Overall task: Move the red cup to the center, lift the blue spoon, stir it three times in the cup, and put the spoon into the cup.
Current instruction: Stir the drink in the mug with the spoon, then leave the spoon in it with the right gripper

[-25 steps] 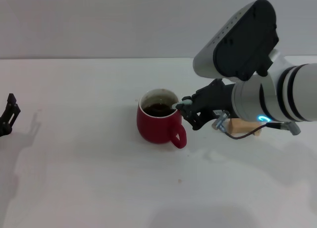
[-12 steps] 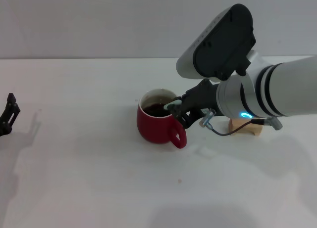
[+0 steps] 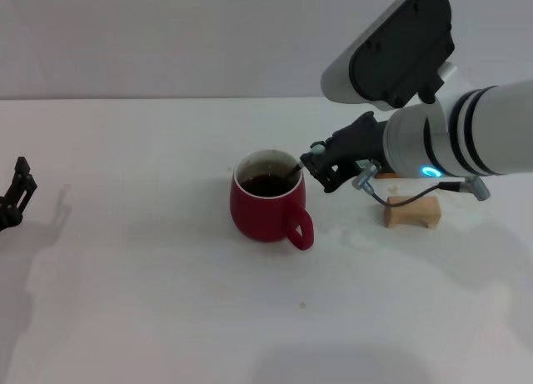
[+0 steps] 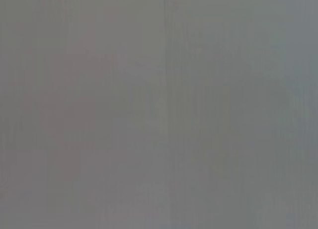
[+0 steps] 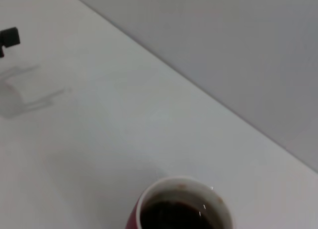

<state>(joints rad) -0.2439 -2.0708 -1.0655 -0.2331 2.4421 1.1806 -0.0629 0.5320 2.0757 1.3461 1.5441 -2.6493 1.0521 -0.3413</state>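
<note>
One arm does the work here: your right tool (image 3: 321, 169) is clamped on the spoon (image 3: 296, 169), whose thin neck slants down over the cup's rim into the dark liquid. Stir in small circles, keeping the neck off the rim so the cup (image 3: 266, 206) doesn't slide. The cup sits mid-surface, just beside the tool. The left tool (image 3: 15, 194) waits at the surface's left edge; I can't tell its state.

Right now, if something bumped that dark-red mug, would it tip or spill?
Probably not tip: the squat, rounded dark-red ceramic mug sits low and wide. It likely would slosh, but the dark liquid lies well below its rim. Its loop handle could make it turn.
</note>
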